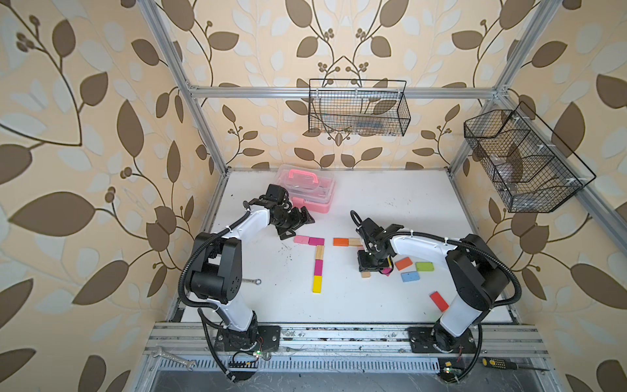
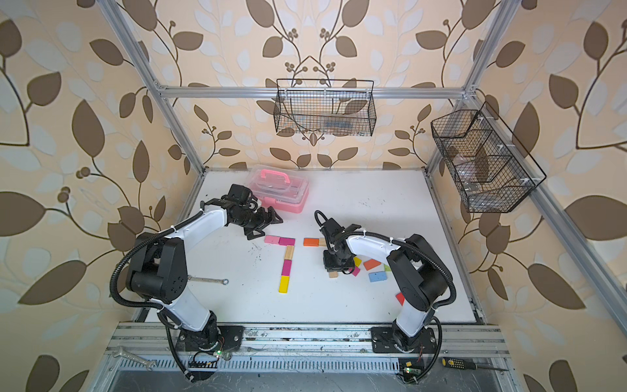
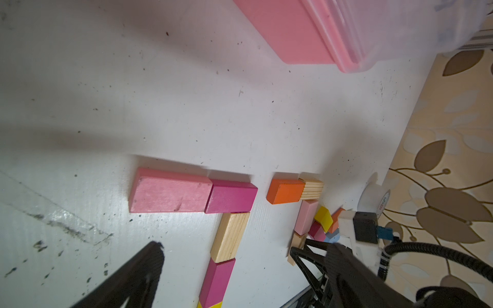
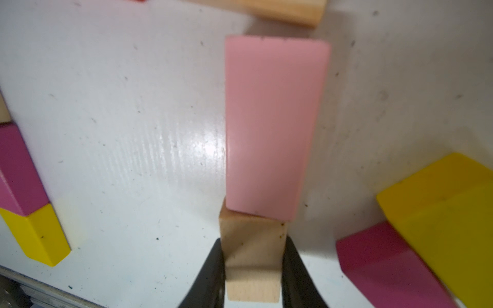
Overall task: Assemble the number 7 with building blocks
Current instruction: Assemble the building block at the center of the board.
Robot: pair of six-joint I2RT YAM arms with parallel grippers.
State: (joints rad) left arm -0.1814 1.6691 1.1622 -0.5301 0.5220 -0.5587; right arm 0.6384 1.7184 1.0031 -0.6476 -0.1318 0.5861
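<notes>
Right gripper: my right gripper point(image 4: 253, 253) points down at the table point(image 1: 373, 305), right of centre in both top views. It is clamped on the two long sides of the held wood block point(image 4: 252, 269).
Held wood block: its free end touches the short end of the pale pink block point(image 4: 269, 125), which lies flat and in line with it. I cannot tell whether my block rests on the table or is just off it.
Left gripper: my left gripper point(image 1: 298, 225) is spread wide with nothing between its jaws. It hangs above the table left of centre, between the pink case point(image 1: 317, 205) and the bar of the 7.
The number 7: the number 7 point(image 2: 289, 252) lies at the centre of the frame. The bar pink block point(image 1: 301, 239) and bar magenta block point(image 1: 316, 241) meet end to end. The stem wood block point(image 1: 319, 252), stem magenta block point(image 1: 318, 267) and stem yellow block point(image 1: 317, 284) run down from the bar's right end, each touching the next.
Second row: the orange block point(image 1: 341, 241) and second wood block point(image 1: 355, 241) lie end to end just right of the bar, apart from it.
Loose blocks: a tilted orange block point(image 1: 403, 263), green block point(image 1: 424, 266) and blue block point(image 1: 410, 276) lie right of my right gripper, and a red block point(image 1: 439, 300) lies lower right. Just beside the pale pink block, a yellow block point(image 4: 448, 213) lies partly over a magenta block point(image 4: 386, 272).
</notes>
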